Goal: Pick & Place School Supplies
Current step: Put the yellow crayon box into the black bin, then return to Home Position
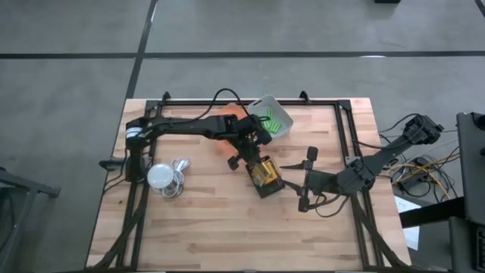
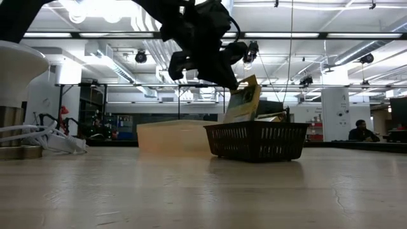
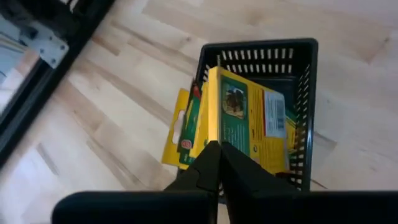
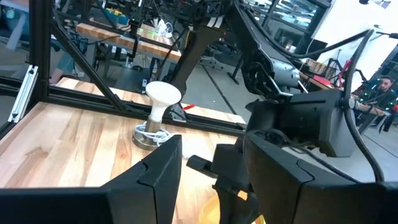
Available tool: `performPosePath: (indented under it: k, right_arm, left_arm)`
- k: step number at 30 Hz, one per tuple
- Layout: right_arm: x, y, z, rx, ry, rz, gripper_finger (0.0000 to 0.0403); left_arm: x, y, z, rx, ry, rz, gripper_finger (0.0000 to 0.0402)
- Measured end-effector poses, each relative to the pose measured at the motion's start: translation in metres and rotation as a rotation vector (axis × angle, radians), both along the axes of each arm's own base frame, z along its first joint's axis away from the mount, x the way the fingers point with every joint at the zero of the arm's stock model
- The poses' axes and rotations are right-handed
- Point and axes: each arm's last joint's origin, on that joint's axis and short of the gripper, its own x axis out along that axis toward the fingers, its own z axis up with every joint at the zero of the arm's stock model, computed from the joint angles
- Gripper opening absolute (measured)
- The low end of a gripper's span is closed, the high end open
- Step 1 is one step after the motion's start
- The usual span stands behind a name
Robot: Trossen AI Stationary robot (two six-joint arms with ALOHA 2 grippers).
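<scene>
Now, item: yellow-and-green printed box [image 3: 249, 121], centre of high view, upright, lower end in black mesh basket [image 3: 264, 53] on counter [image 1: 204, 227].
L jaws: left gripper [image 3: 214, 155] shut on box's top edge.
R jaws: right gripper [image 1: 309, 178] apart, empty, right of basket.
Handling: prob. light, stiff card; pinch thin edge.

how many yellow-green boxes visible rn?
2, both at the dark basket: one box upright under the shut left gripper, a second box beside it against the basket's side. More may be hidden.

Matte black jointed arms, black cables, angular dark fingers [image 4: 158, 180].
</scene>
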Motion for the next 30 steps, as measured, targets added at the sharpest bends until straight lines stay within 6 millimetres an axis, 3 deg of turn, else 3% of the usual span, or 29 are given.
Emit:
performPosePath:
  k: [11, 18, 27, 30]
  right_arm:
    - [0.0, 0.0, -0.002, -0.042, 0.024, 0.003, 0.0169]
    - [0.0, 0.0, -0.002, -0.044, 0.025, 0.003, 0.0169]
    - [0.0, 0.0, -0.002, -0.046, 0.027, 0.003, 0.0169]
    - [0.0, 0.0, -0.002, -0.047, 0.029, 0.003, 0.0169]
  left_arm:
    - [0.004, 0.008, -0.013, -0.107, 0.052, 0.082, 0.0081]
    - [0.005, 0.008, -0.008, -0.188, 0.048, 0.14, 0.0117]
    - [0.0, 0.011, 0.044, -0.305, -0.033, 0.234, 0.0157]
    - [-0.01, 0.008, 0.074, -0.354, -0.074, 0.251, 0.0158]
